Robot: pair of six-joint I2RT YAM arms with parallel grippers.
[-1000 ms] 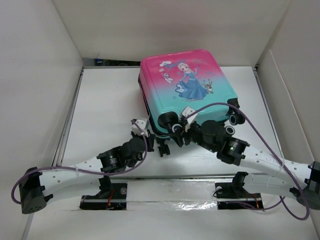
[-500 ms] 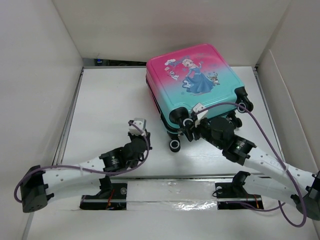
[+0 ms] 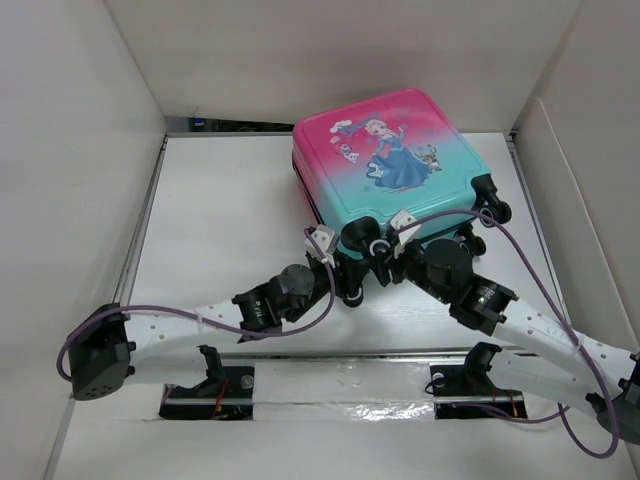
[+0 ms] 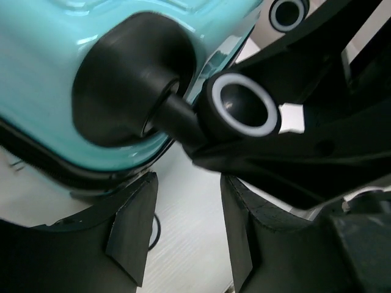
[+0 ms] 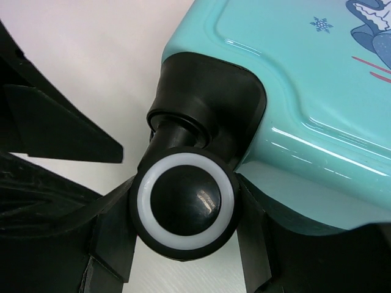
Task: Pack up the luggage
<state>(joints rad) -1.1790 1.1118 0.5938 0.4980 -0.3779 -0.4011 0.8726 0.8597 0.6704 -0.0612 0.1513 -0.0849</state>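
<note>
The luggage (image 3: 390, 165) lies shut and flat on the white table (image 3: 220, 220), pink fading to teal, princess side up, black wheels toward me. My right gripper (image 3: 380, 248) is shut on its near-left wheel (image 5: 186, 207), a black wheel with a white ring pinched between both fingers (image 5: 250, 241). My left gripper (image 3: 335, 260) sits just left of that wheel, at the luggage's near-left corner. In the left wrist view the left gripper (image 4: 187, 178) is open with only bare table between its fingers (image 4: 131, 235). The wheel (image 4: 241, 110) is just ahead of it.
White enclosure walls rise at the left (image 3: 70, 200), back and right (image 3: 590, 200). A second wheel (image 3: 350, 293) hangs below the left gripper. Purple cables (image 3: 520, 270) loop over both arms. The arm bases sit on a rail (image 3: 340, 385) at the near edge.
The luggage slid back and to the right, then stopped. My left arm swung right to the luggage's near-left corner and its jaws opened. My right gripper kept hold of the wheel.
</note>
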